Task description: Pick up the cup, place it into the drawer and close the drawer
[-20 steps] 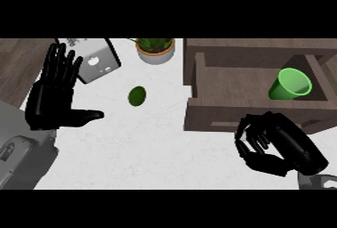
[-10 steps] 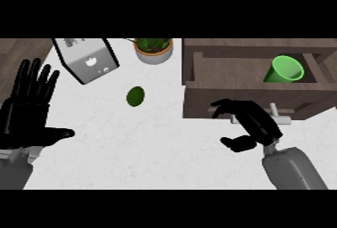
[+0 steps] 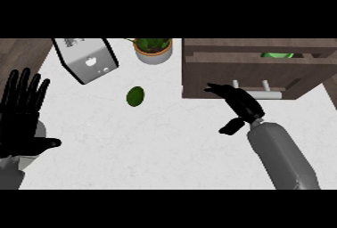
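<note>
The green cup (image 3: 279, 55) lies inside the brown wooden drawer (image 3: 223, 75) at the upper right; only a sliver of it shows under the cabinet's edge. My right hand (image 3: 240, 102) is open, its straight fingers reaching up against the drawer's front panel beside the white handle (image 3: 260, 95), with the thumb hanging below. My left hand (image 3: 23, 116) rests open at the left edge, fingers up, holding nothing.
A grey boxy appliance (image 3: 85, 60) stands at the upper left, next to a potted plant (image 3: 154, 48) at the top middle. A small green fruit (image 3: 135, 96) lies on the white counter (image 3: 145, 147) left of the drawer.
My right hand uncurled and rose to the drawer's front. The drawer has slid back, so much less of the cup shows. The left hand stayed open at the left.
</note>
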